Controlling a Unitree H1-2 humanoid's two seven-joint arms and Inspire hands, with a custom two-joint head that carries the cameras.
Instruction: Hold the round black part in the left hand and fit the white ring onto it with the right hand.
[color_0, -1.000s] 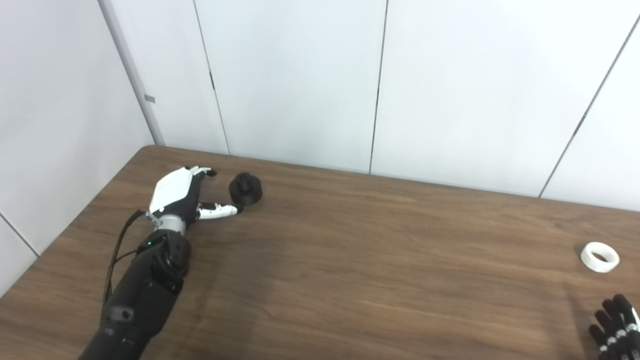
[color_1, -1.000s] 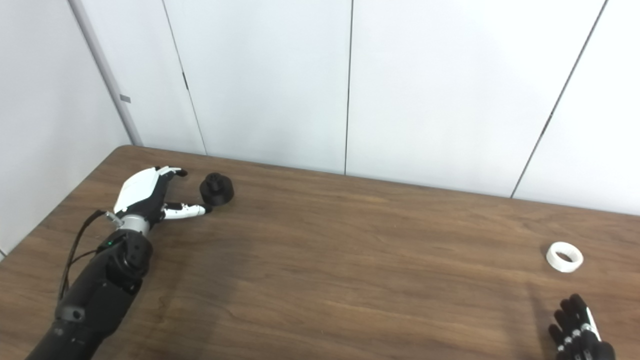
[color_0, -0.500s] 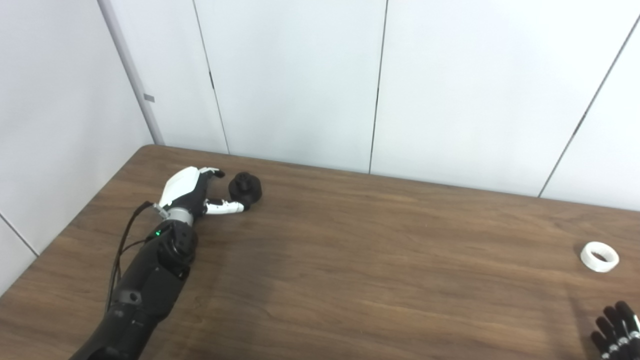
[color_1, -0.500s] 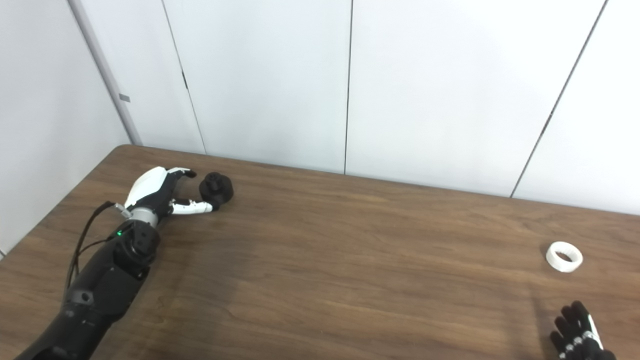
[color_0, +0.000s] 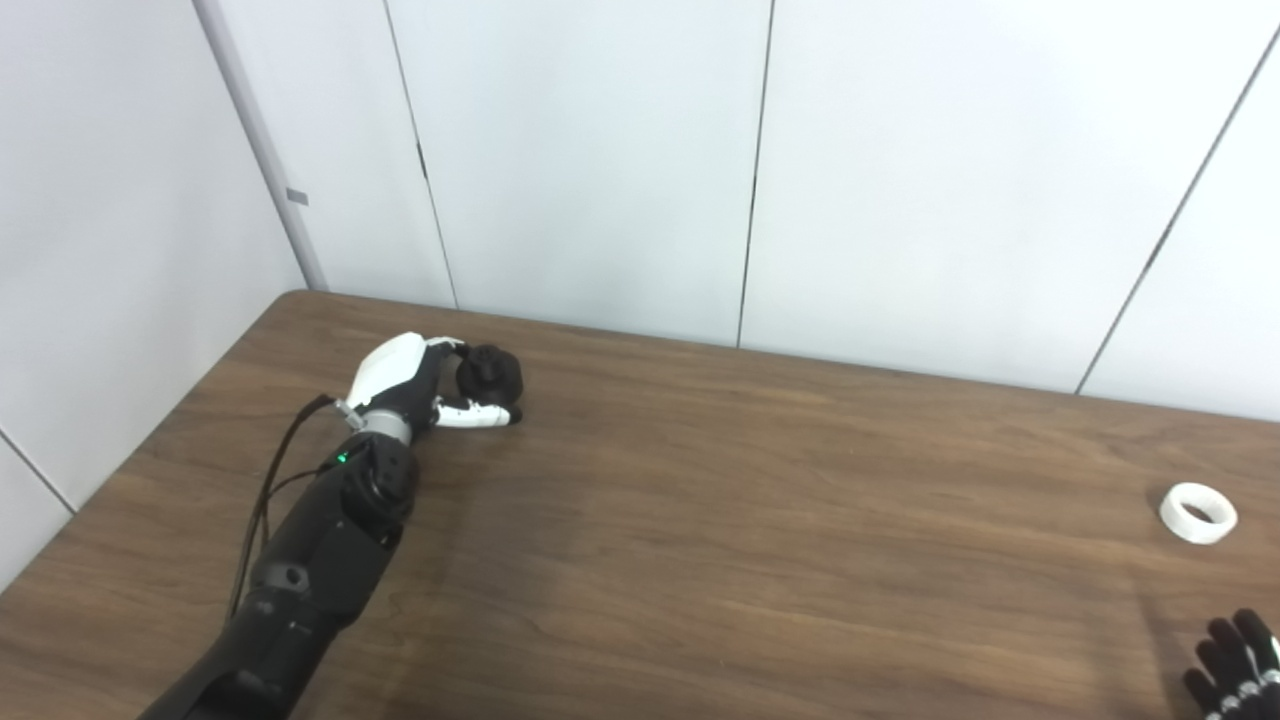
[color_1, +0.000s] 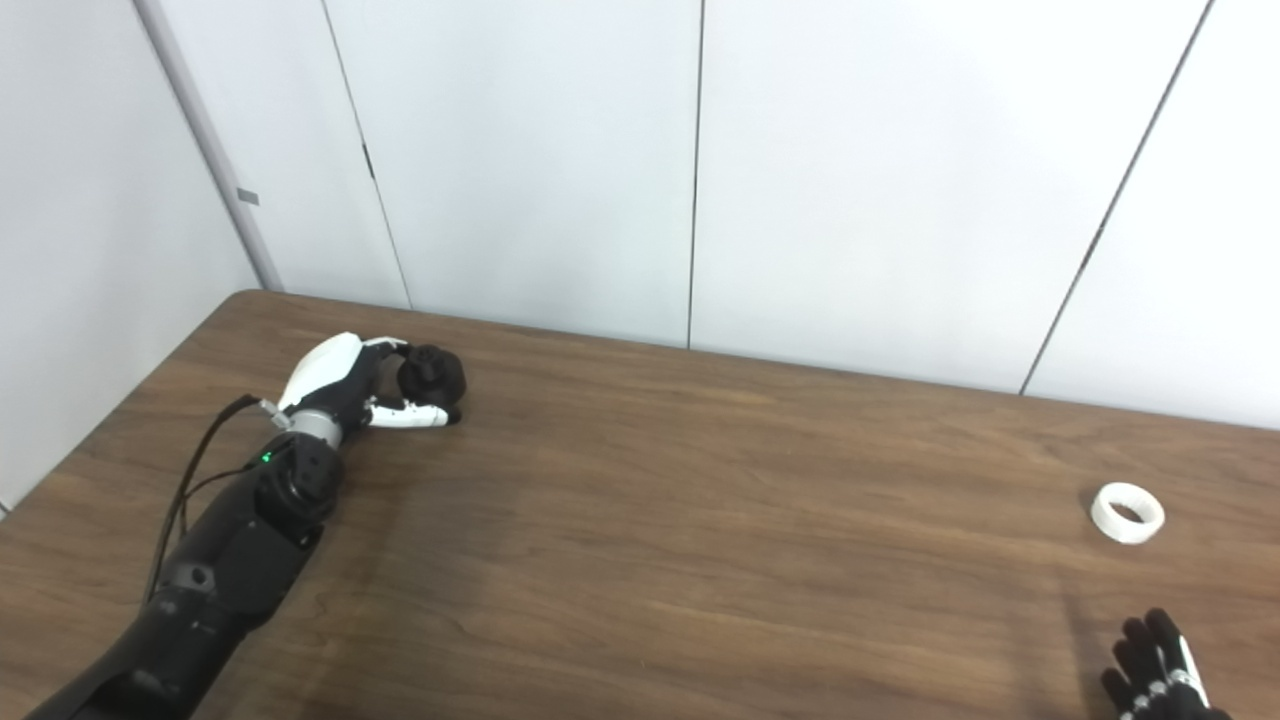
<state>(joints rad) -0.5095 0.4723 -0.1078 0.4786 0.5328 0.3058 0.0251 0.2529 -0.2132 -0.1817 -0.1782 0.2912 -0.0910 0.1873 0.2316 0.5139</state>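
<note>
Both views: left hand (color_0: 410, 385) cupping black part (color_0: 492, 372), contact unclear | right hand (color_1: 1160, 668) fingertips only

Round part (color_0: 490, 372) on table (color_0: 700, 520) far left, left hand (color_0: 405, 380) against it, ring (color_0: 1198, 512) far right, right hand (color_0: 1235, 668) nearer, at bottom edge.

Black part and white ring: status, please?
Left hand cupping the black part on the table, grip unconfirmed. Right hand low, away from the ring. Nothing between.
</note>
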